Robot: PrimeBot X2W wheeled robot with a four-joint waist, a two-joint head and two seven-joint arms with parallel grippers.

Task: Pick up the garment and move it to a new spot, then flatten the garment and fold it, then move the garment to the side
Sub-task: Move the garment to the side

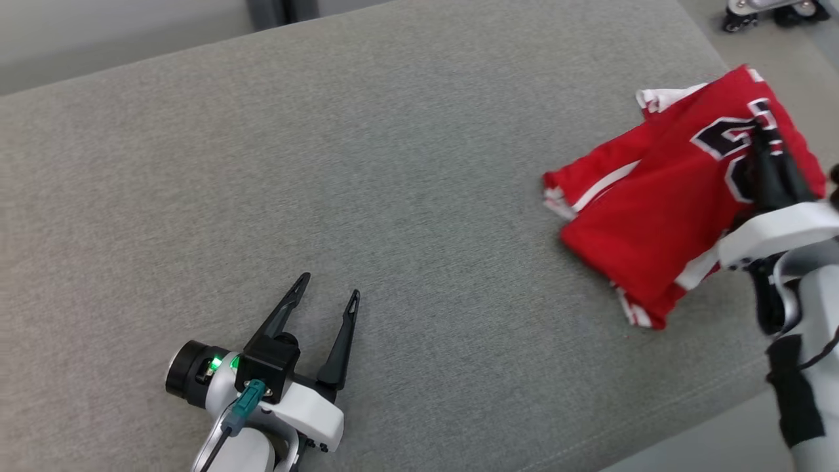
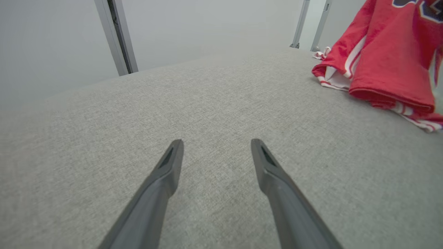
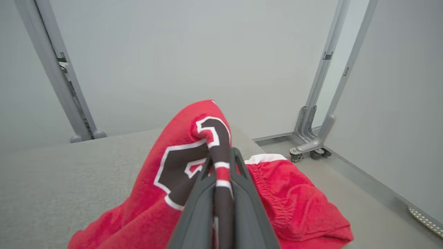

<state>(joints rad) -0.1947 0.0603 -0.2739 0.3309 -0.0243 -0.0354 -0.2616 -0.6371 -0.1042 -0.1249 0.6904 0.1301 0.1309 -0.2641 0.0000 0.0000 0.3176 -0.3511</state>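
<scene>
Pinching a fold of the garment [image 3: 148, 204], the right gripper [image 3: 222, 154] has its two dark fingers clamped almost together, with a strip of the dark, white-edged numeral caught between them. The garment is a red jersey with white trim. It is bunched and raised at the pinch, and its lower folds lie on the grey fabric surface [image 1: 328, 164] close to the right edge. The left gripper [image 1: 330, 286] sits low over the near left part — fingers spread wide, grasping nothing. Between the two runs a broad open stretch of grey fabric. Beyond the right edge are the floor [image 3: 346, 193] and a wheeled frame foot [image 3: 308, 150].
</scene>
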